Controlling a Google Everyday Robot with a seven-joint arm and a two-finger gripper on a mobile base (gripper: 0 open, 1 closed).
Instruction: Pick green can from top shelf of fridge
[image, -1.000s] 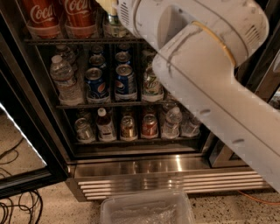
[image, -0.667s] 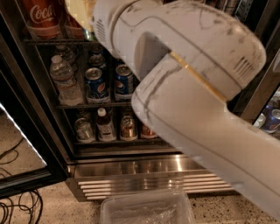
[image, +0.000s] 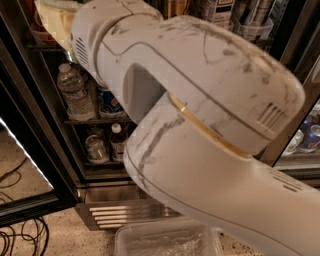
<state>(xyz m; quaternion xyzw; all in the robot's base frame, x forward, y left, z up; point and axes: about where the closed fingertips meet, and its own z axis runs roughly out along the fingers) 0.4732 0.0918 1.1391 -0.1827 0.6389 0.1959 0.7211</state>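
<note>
Just changed: the arm (image: 200, 125) had swung closer and looked much bigger than a second before. It covered most of the fridge (image: 35, 125).
Far left of the arm: black cables (image: 17, 235) lay on the floor, beside the fridge's dark frame.
Up and left of the arm: the gripper (image: 52, 22) sat at the arm's end, near the top shelf (image: 42, 47). It had slid to the left since a second before. It was not spread, but I could not tell if it was pressed together or pinching something.
Just left of the arm: a water bottle (image: 75, 90) stood on a lower rack. Below it stood a small bottle with a white cap (image: 117, 142).
Under the arm: the steel grille (image: 120, 212) ran along the fridge's bottom. A clear plastic bin (image: 165, 240) sat on the floor in front of it.
Behind the arm: the green can could not be seen. I think it was up by the top shelf, hidden by the arm or the gripper.
Right of the arm: some blue cans (image: 310, 137) showed at the far edge.
What it meant: I think the reach to the top shelf was under way. Nothing showed the can out of the fridge yet.
</note>
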